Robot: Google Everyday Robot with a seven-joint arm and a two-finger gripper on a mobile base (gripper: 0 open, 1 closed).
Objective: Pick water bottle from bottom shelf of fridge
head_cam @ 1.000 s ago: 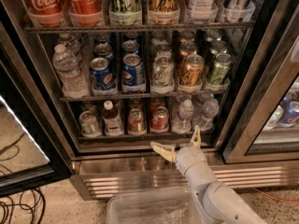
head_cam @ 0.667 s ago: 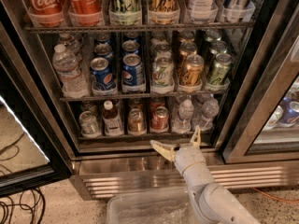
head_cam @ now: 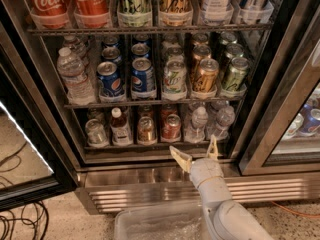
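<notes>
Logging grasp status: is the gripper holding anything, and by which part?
Nothing. The gripper hangs open before the bottom shelf, short of the water bottle.

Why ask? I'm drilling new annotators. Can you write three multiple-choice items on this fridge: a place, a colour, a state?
1. Where is the gripper? A) at the top shelf B) just before the bottom shelf, right of middle C) down at the floor
2. Cap colour of the small labelled bottle on the bottom shelf? A) white B) blue C) green
3. How is the gripper? A) shut on a can B) shut on a bottle C) open, holding nothing
Answers: 1 B, it sits at the shelf's front rail near the water bottle; 2 A, the cap shows white; 3 C, its fingers are spread, nothing between.
</notes>
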